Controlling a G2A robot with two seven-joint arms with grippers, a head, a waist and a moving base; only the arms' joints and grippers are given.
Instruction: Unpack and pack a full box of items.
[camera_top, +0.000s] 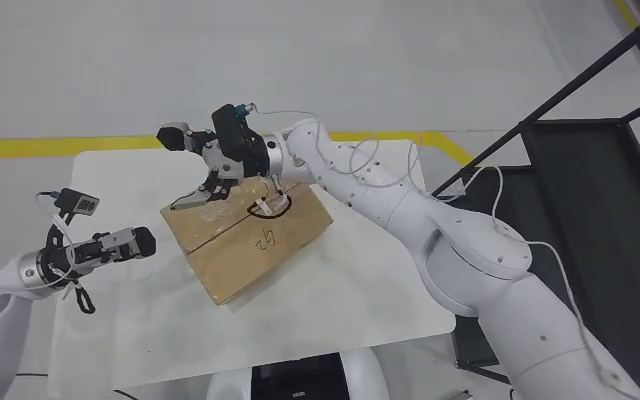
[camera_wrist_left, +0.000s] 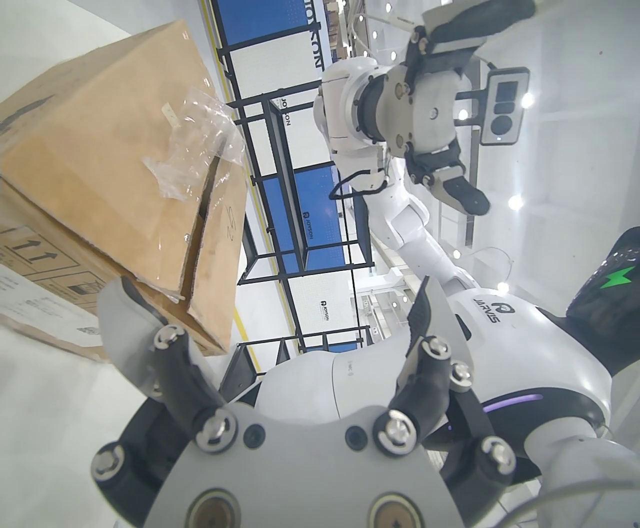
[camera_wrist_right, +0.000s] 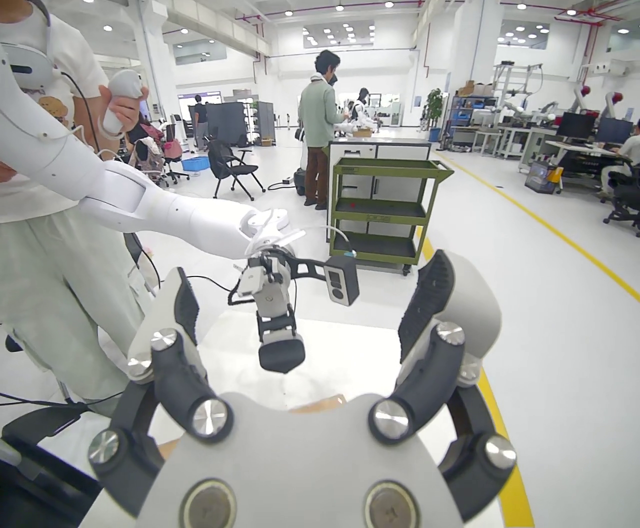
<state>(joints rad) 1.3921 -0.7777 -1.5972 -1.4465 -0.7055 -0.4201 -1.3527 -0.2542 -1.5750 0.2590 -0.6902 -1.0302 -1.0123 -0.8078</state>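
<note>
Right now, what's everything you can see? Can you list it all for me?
cardboard box: one, brown, lying on the table, top flaps down
clear plastic: one piece, see-through, crumpled on the box's top by the seam
table: one, white, under the box
floor line: one, yellow, past the table's far edge
metal frame: one, black, beside the table on the robot's right
cart: one, green, on the floor across the room
left gripper: one, grey with black pads, open, beside the box
right gripper: one, grey with black pads, open, above the box
</note>
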